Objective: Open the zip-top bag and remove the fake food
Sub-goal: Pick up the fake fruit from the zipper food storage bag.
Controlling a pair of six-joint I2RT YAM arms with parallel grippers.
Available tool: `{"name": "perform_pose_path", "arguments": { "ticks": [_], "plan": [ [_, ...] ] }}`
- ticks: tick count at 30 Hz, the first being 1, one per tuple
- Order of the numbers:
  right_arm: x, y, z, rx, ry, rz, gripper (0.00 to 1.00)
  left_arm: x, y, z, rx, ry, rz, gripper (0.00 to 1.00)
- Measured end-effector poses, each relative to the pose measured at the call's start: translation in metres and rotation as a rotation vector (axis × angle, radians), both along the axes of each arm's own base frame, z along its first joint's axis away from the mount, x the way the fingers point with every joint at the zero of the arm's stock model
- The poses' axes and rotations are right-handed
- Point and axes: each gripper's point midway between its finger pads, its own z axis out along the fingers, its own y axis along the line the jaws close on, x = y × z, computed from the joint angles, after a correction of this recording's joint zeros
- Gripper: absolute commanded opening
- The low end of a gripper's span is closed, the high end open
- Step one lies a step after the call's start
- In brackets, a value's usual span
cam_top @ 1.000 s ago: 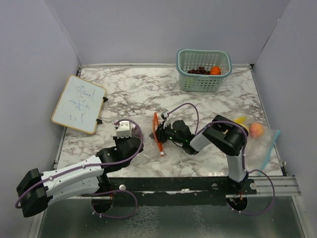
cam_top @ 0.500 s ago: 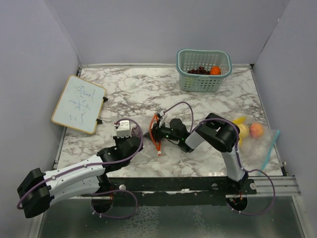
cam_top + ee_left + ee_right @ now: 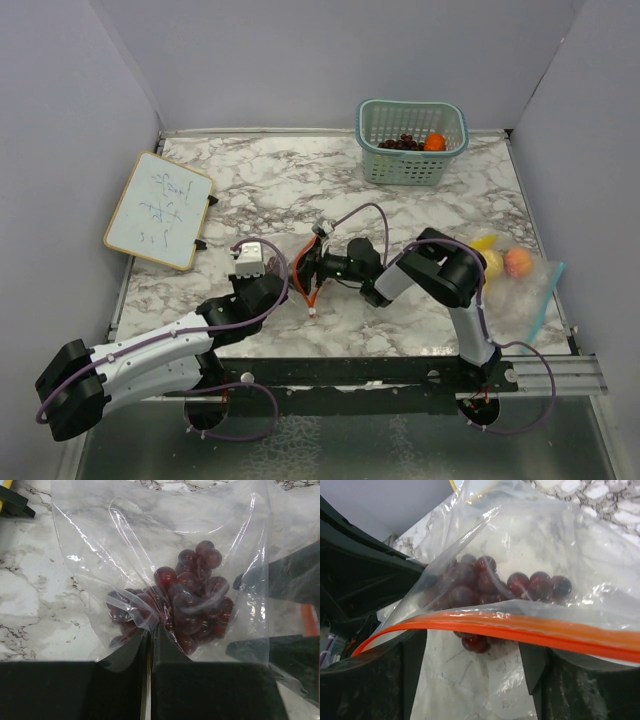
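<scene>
Since last frame I'm opening the right gripper wide at the orange-zipped mouth of the clear plastic zip-top bag of purple toy grapes, which is lying left-to-right on the marble table, mouth pointing right, left gripper clamping its bottom.

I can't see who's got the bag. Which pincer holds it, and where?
The left pincer pinches the bag by its clear end opposite the zip, near the grapes. The right pincer stands open at the zip, not clamped.
</scene>
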Motion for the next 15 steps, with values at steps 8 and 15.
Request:
{"name": "perform_pose_path", "arguments": {
  "ticks": [8, 15],
  "plan": [
    [0.010, 0.018, 0.006, 0.016, -0.030, 0.033, 0.90, 0.000, -0.001, -0.002, -0.009, 0.006, -0.007, 0.00],
    [0.020, 0.021, -0.015, -0.075, -0.018, 0.006, 0.67, 0.000, -0.003, -0.002, -0.016, 0.008, -0.012, 0.00]
  ]
}}
